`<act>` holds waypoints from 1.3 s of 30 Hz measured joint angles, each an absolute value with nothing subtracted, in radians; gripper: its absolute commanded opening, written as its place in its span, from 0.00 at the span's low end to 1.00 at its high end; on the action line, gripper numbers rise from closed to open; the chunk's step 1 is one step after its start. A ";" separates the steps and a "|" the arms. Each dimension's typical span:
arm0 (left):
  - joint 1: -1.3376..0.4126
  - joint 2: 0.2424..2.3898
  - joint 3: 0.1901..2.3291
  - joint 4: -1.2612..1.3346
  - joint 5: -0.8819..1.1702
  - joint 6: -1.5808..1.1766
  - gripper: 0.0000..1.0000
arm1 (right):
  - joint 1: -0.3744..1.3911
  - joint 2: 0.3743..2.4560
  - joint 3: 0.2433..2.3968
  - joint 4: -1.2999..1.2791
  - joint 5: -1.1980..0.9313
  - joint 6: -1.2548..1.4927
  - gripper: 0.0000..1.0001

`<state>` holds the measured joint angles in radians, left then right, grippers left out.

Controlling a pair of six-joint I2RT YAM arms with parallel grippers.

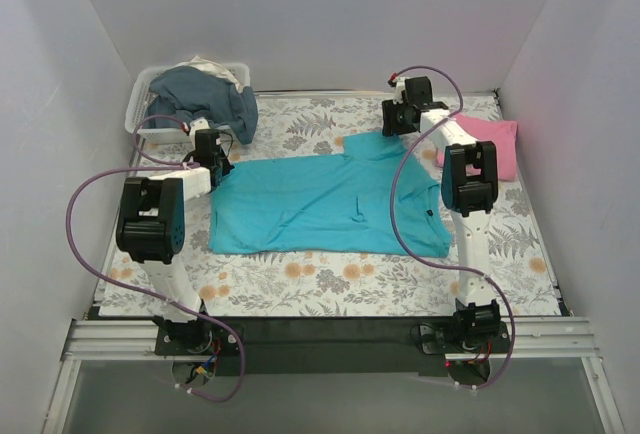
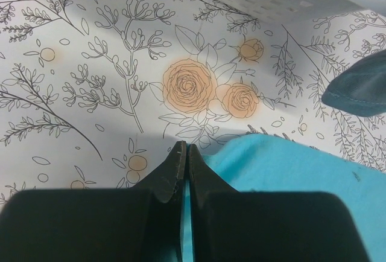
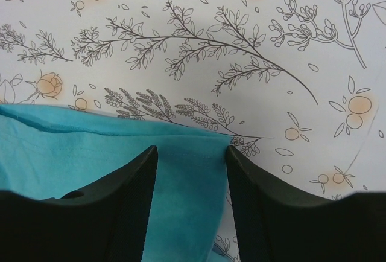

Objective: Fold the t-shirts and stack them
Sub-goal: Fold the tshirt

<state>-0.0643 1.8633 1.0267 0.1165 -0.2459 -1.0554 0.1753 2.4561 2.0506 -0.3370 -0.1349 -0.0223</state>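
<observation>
Turquoise t-shirt [image 1: 320, 204]: one, spread nearly flat across the middle of the table [image 1: 300, 279], long axis running left to right.

Handling, as I judge it: soft, light, limp cotton. It will sag and drag on the patterned cover, so I would lift it by edges and corners with both arms at once, never by the middle.

Left gripper [image 2: 184, 153]: at the shirt's far left corner, jaws pressed together. A sliver of turquoise shows between them, so I read it as pinching that corner.

Right gripper [image 3: 192, 153]: at the shirt's far right edge, jaws roughly half apart and straddling the cloth edge. Nothing is pinched. I cannot tell whether the tips touch the fabric.

Pink t-shirt [image 1: 490, 144]: one, already a compact rectangle at the far right of the table, just beside the turquoise one and not touching it.

Bin [image 1: 150, 119]: far left corner, holding a dark garment [image 1: 205, 94] that hangs over its rim.
</observation>
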 measured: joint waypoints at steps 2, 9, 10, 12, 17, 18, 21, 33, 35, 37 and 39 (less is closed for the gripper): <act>-0.064 1.862 1.026 0.117 -0.245 -1.055 0.00 | 0.178 2.463 2.067 -0.355 -0.125 -0.027 0.36; -0.064 1.861 1.024 0.117 -0.242 -1.055 0.00 | 0.182 2.482 2.108 -0.399 -0.086 -0.033 0.01; -0.064 1.861 1.024 0.117 -0.242 -1.055 0.00 | 0.184 2.483 2.108 -0.402 -0.081 -0.031 0.01; -0.064 1.861 1.023 0.117 -0.242 -1.055 0.00 | 0.184 2.483 2.109 -0.403 -0.073 -0.027 0.01; -0.064 1.861 1.020 0.128 -0.243 -1.056 0.00 | 0.186 2.479 2.096 -0.383 -0.061 -0.026 0.01; -0.064 1.861 1.019 0.134 -0.243 -1.056 0.00 | 0.186 2.471 2.079 -0.366 -0.062 -0.026 0.01; -0.064 1.860 1.019 0.144 -0.245 -1.055 0.00 | 0.186 2.428 2.013 -0.342 -0.079 -0.021 0.01; -0.064 1.794 0.969 0.197 -0.258 -1.055 0.00 | 0.188 1.959 1.517 -0.137 -0.151 0.023 0.01; -0.064 1.785 0.959 0.208 -0.262 -1.054 0.00 | 0.191 1.900 1.452 -0.100 -0.160 0.028 0.01; -0.064 1.779 0.948 0.218 -0.265 -1.053 0.00 | 0.192 1.847 1.378 -0.067 -0.168 0.033 0.01; -0.064 1.771 0.933 0.221 -0.267 -1.052 0.00 | 0.195 1.808 1.308 -0.036 -0.175 0.039 0.01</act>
